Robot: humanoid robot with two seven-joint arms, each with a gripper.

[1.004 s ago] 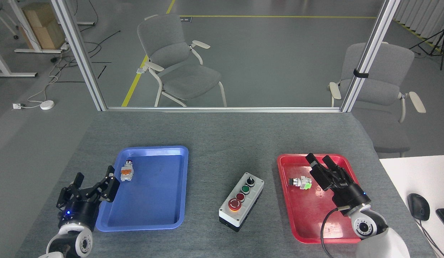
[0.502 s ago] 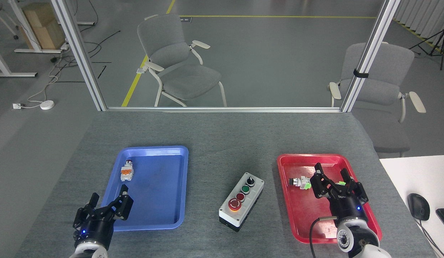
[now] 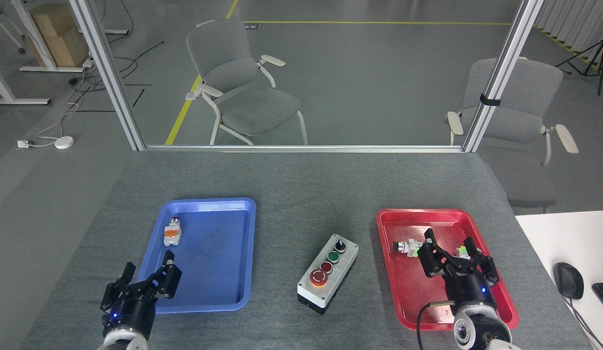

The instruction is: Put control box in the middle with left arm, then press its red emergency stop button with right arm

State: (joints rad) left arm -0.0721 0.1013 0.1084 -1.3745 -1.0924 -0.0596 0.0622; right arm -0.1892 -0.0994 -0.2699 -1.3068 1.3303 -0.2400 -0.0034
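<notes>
Two pincers spread wide, empty. Control box sits mid-tabletop between trays; right pincer should move left, then down onto the emergency stop button; left pincer idles.

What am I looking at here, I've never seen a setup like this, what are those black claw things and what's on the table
This is one picture, taken from a humanoid robot's own head, looking down at a grey table. The black claws at the bottom are its two hands: the left hand hangs over the near corner of a blue tray, the right hand over a red tray. Both have their fingers spread and hold nothing.

Between the trays, on the bare table, lies a control box with a black knob, a green button, a small red button and a big red emergency stop button. The blue tray holds a small orange push-button; the red one holds two small white-and-green parts.
</notes>
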